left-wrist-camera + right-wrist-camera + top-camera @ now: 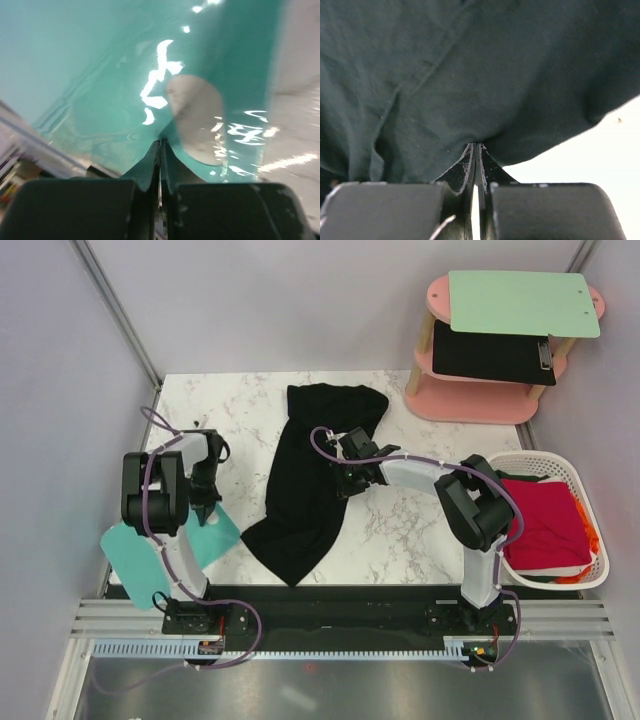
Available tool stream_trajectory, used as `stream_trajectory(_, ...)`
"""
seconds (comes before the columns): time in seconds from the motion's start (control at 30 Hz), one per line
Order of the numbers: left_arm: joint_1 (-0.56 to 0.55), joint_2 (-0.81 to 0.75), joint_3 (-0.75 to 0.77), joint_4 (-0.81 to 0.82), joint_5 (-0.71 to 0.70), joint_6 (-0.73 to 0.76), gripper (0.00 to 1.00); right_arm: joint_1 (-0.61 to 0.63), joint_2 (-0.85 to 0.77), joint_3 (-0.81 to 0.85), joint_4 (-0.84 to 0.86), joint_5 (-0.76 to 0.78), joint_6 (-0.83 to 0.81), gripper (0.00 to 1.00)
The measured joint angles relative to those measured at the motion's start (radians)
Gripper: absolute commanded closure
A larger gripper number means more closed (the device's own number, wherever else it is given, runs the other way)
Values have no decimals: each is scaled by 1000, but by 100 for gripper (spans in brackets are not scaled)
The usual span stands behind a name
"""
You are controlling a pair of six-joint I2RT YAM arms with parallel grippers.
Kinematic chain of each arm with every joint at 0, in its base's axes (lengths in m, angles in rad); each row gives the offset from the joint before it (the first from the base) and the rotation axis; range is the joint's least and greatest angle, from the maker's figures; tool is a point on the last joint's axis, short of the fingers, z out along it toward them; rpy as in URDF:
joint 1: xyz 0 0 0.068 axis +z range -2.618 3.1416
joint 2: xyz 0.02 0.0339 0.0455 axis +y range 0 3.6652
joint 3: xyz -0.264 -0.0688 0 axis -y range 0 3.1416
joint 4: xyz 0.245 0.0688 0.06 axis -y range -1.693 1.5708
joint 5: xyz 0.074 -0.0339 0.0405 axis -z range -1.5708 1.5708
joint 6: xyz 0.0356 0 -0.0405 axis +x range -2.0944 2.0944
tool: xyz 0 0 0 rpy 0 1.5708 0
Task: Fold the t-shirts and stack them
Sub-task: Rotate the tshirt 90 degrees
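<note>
While the top view is showing the whole marble table [400, 530], the black t-shirt [305, 490] is lying bunched lengthwise at its centre, running from 12 o'clock down toward 7 o'clock. The right gripper [345, 480] is reaching in from 3 o'clock to the shirt's right edge. Only the right wrist view is revealing the grip: the jaws are pressing together on a fold of the dark cloth, creases converging at the tips. At 8 o'clock the left gripper [205, 508] is hanging over the teal cutting board [170, 545], which is jutting past the table's edge. The left wrist view is showing those jaws closed tip to tip on nothing, with the board's oval handle hole [196, 117] just beyond them. At 4 o'clock a white basket [540, 457] is holding the crimson-red t-shirt [545, 520], orange fabric [592, 538] peeking out beside it. At 1 o'clock a pink stand [470, 400] is carrying a mint-green board [520, 302] above a black clipboard [490, 355].
</note>
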Motion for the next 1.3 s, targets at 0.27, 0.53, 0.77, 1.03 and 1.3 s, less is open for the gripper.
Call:
stream_trajectory(0.27,-85,-238,-27,224,145,8,98,46,50,80,-27,103,5,96)
stream_trajectory(0.53,-243,-322,-24,277,280,21,98,57,48,98,-85,241,6,97)
stream_trajectory(0.77,-372,-321,-26,282,345,20,98,42,37,95,-147,372,-2,98)
stream_trajectory(1.03,-420,-321,-35,285,370,18,98,-24,25,68,-201,568,-29,91)
stream_trajectory(1.3,-513,-323,-62,320,409,-8,84,-28,-72,-14,-230,563,-58,82)
